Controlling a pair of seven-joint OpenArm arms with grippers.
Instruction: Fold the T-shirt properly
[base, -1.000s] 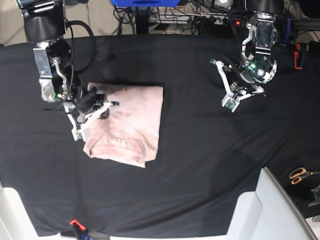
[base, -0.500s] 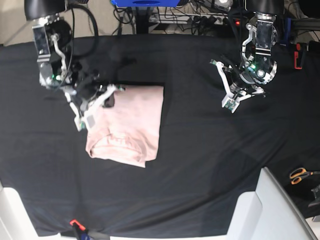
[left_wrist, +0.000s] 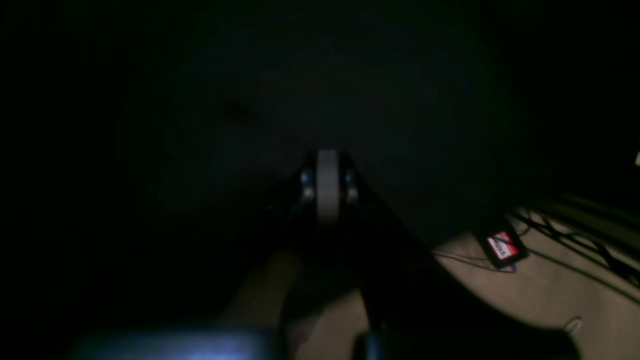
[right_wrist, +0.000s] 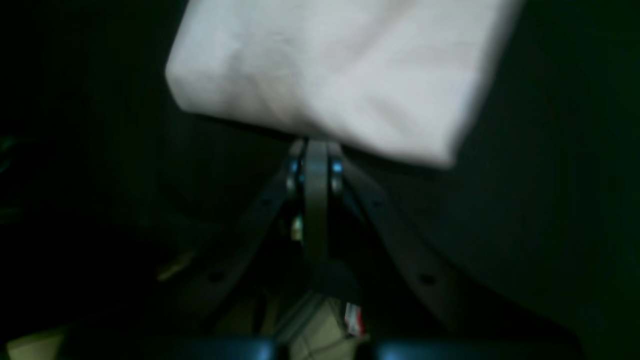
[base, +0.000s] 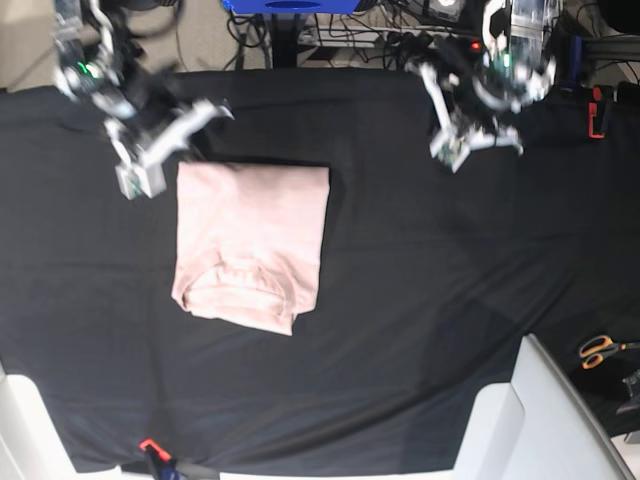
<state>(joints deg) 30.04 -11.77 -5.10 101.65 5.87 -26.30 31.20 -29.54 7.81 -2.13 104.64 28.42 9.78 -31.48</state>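
Note:
The pale pink T-shirt (base: 250, 240) lies folded into a rectangle on the black cloth (base: 420, 300), left of centre, with its neckline toward the front edge. My right gripper (base: 168, 148) is shut and empty, just off the shirt's far left corner. In the right wrist view its closed fingers (right_wrist: 316, 160) sit at the edge of the shirt (right_wrist: 330, 75). My left gripper (base: 462, 128) is shut and empty over the far right of the cloth, away from the shirt. In the left wrist view, this gripper (left_wrist: 327, 180) shows above dark cloth, with some floor beyond its edge.
Orange-handled scissors (base: 600, 350) lie off the cloth at the right. A white panel (base: 520, 420) stands at the front right corner. A small red clip (base: 150, 446) sits at the front edge. Cables (base: 400, 35) run behind the table.
My right gripper has lifted off the shirt's left side and moved toward the far left corner; the shirt lies flatter. My left gripper has moved toward the table's far edge.

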